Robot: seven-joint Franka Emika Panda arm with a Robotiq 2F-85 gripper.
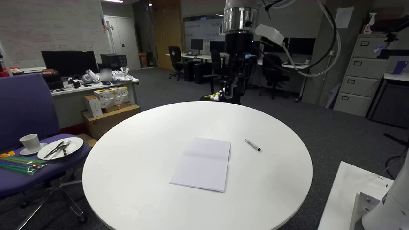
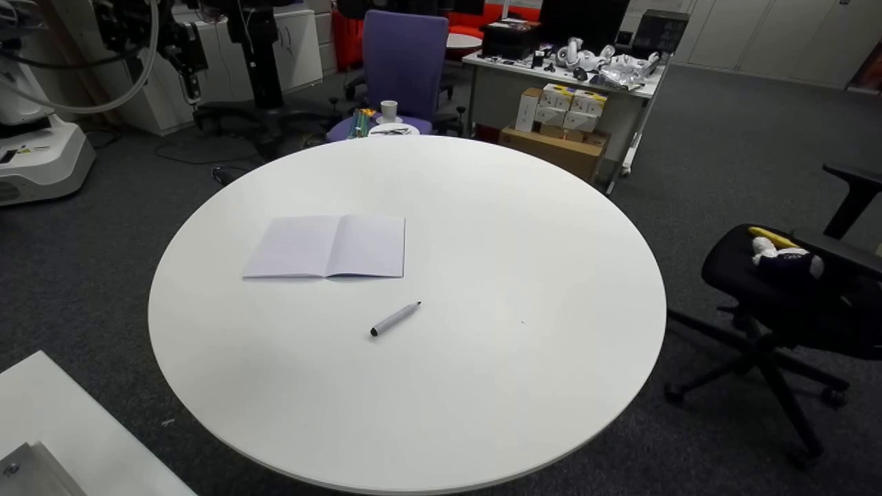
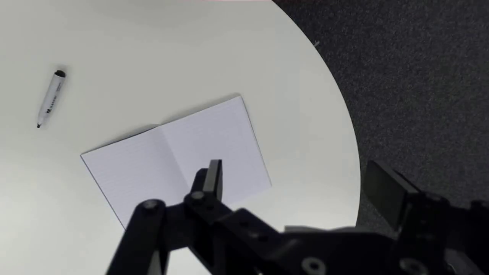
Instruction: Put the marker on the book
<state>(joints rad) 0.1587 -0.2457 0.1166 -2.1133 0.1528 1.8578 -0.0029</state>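
The marker is a pale stick with a black end and a dark tip. It lies on the round white table, beside the book and apart from it; it also shows in an exterior view and in the wrist view. The book lies open and flat with blank white pages. In the wrist view the book is partly hidden behind a gripper finger. My gripper is open and empty, held above the table. It shows in both exterior views, at the top and upper left.
The round white table has a curved edge with dark carpet beyond it. A purple chair holds a white cup and a plate with cutlery. A black chair and a white side surface stand near the table.
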